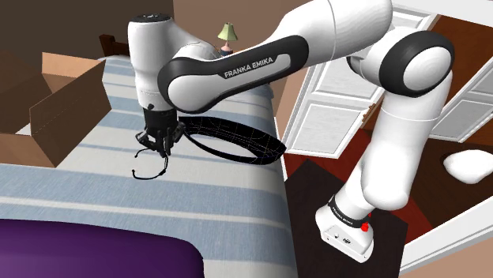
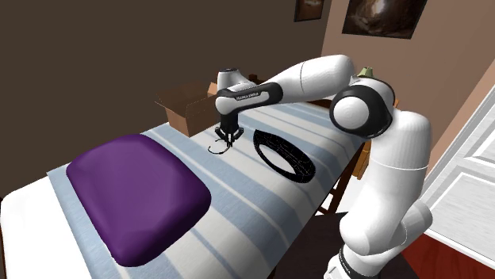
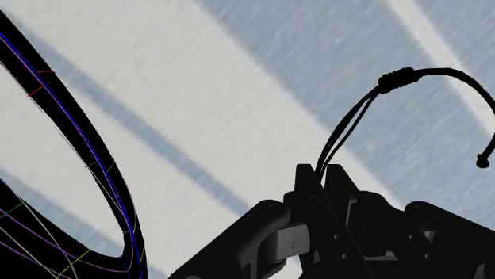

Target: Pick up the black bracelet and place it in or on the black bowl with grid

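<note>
A thin black cord bracelet [image 1: 150, 168] hangs from my gripper [image 1: 161, 147], just above the striped bed cover. The fingers are shut on the bracelet's cord [image 3: 349, 127], which loops up past a knot to a small bead end. From the second exterior view the bracelet [image 2: 217, 147] dangles under the gripper [image 2: 226, 136]. The black bowl with grid lines [image 1: 237, 139] lies flat on the bed, close beside the gripper toward the shoulder view's right. Its rim [image 3: 79, 150] curves past the fingers in the wrist view. In the second exterior view the bowl [image 2: 283, 157] sits right of the gripper.
An open cardboard box [image 1: 47, 107] stands on the bed at the shoulder view's left. A purple cushion [image 2: 139, 189] covers the bed's near end. A small lamp [image 1: 228, 35] stands behind the bed. White doors [image 1: 348, 103] are beyond the bed's edge.
</note>
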Available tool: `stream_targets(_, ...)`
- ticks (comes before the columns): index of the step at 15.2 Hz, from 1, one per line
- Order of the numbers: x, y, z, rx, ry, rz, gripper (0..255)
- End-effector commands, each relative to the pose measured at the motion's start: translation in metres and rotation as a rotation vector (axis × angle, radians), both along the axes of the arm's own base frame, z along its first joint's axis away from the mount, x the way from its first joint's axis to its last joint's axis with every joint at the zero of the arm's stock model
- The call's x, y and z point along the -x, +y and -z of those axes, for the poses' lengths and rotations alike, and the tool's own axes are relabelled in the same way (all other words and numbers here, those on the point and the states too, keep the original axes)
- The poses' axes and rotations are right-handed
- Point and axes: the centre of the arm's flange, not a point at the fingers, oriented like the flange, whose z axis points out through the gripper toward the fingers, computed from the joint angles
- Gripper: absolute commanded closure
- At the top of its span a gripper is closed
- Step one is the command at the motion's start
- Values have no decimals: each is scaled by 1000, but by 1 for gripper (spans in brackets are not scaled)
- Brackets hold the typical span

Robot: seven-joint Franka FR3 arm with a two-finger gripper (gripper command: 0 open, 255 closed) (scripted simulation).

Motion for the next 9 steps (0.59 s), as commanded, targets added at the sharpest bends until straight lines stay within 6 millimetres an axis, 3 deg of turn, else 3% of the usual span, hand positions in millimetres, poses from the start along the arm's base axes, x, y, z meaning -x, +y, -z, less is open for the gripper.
stream_targets(1,0,1,-10,0,0,0,255)
stream_targets(9,0,1,-53,0,0,0,255)
